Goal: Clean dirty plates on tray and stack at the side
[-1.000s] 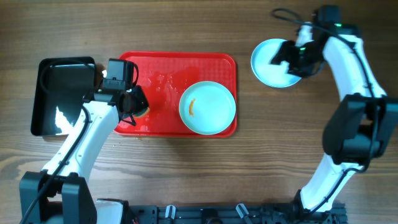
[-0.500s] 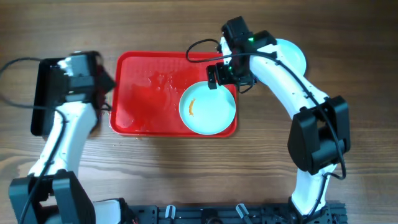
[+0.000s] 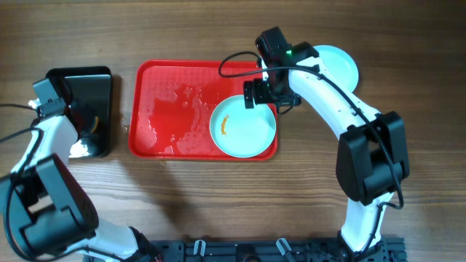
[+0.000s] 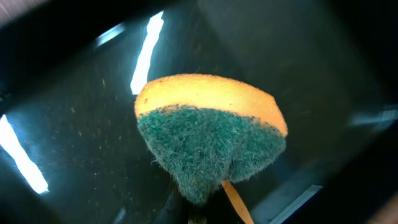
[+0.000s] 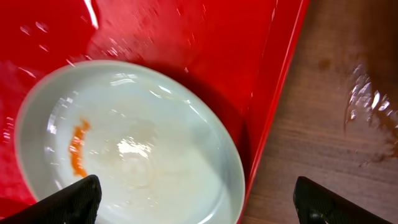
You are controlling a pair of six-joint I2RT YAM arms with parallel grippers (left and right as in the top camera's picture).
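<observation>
Just below the right gripper point(image 3: 266, 93), wide open and empty, lies the dirty plate point(image 3: 243, 126); the left gripper point(image 3: 81, 122), well apart, pinches a sponge point(image 4: 208, 134).

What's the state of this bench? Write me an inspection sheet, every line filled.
Surface: brown wooden table, with a wet patch beside the tray's edge.
Job's things: large red plastic tray, wet; round pale aqua plate on it, with an orange smear; second aqua plate off the tray, partly behind the right arm.
Clutter: small black rectangular tray; yellow-and-green scrub sponge over it.
Grippers: left gripper shut on the sponge; right gripper open above the smeared plate.
Cables: black cable looping from the right arm over the tray's far edge.
Surroundings: nothing seen.
</observation>
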